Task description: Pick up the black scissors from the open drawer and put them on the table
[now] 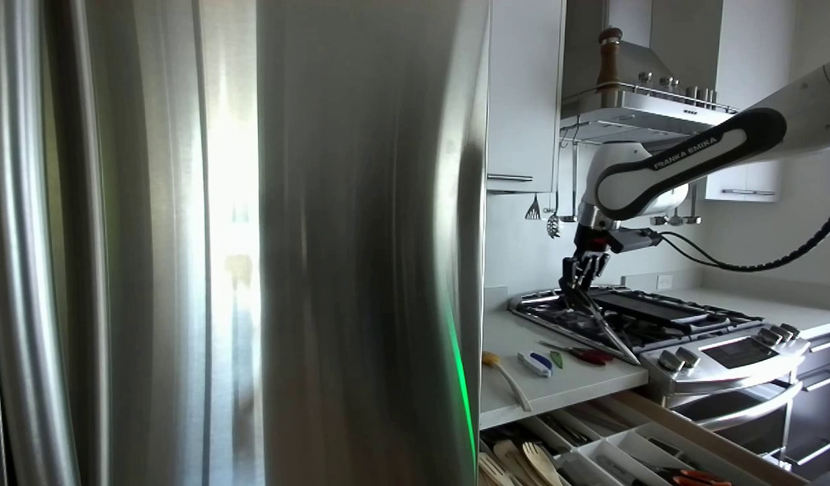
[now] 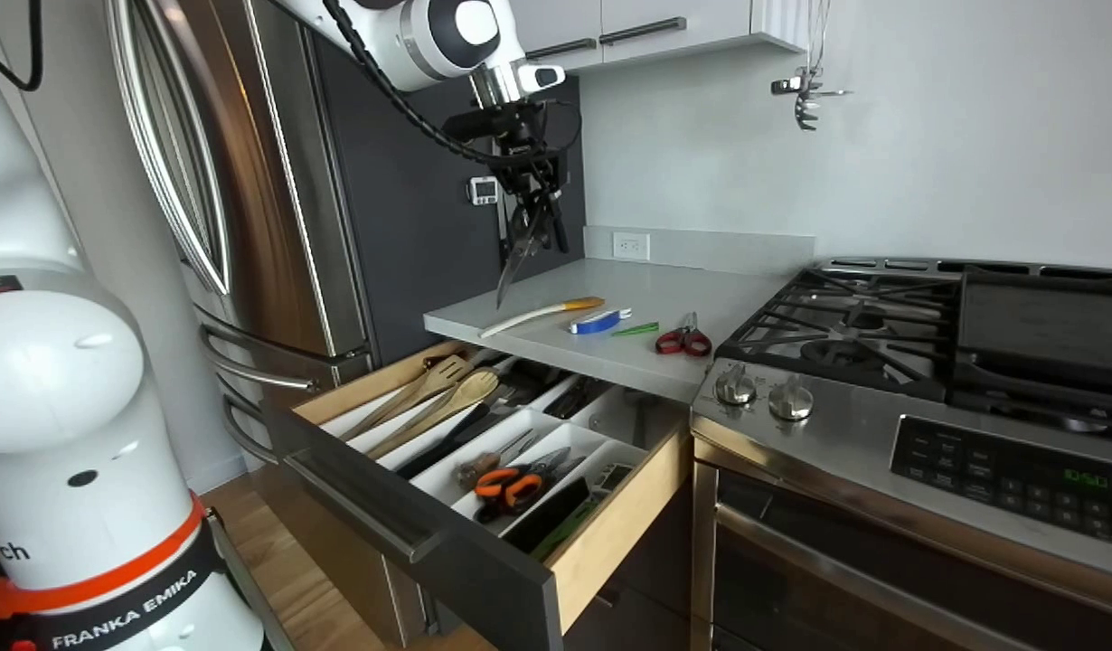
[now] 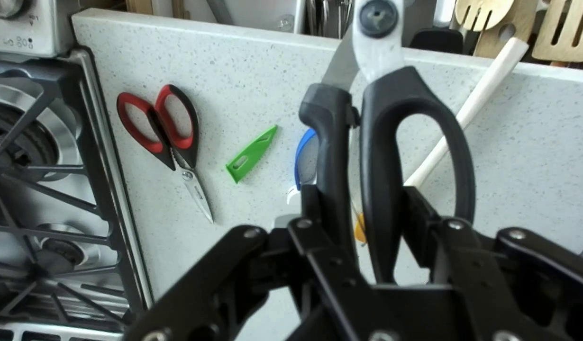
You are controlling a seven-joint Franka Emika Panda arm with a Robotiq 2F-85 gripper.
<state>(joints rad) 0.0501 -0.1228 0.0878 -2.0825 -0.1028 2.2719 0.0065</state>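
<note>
Speckled worktop (image 3: 253, 80) lies beneath: with our gripper (image 3: 364, 208) pinched round both handles of the black scissors (image 3: 382, 175), we should lay them flat, blades inside the front edge.

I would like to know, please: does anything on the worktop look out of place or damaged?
Yes, one thing: the long white-handled utensil pokes past the front edge of the white worktop, above the open drawer, where a bump might tip it in. I see no spill or damage.
</note>
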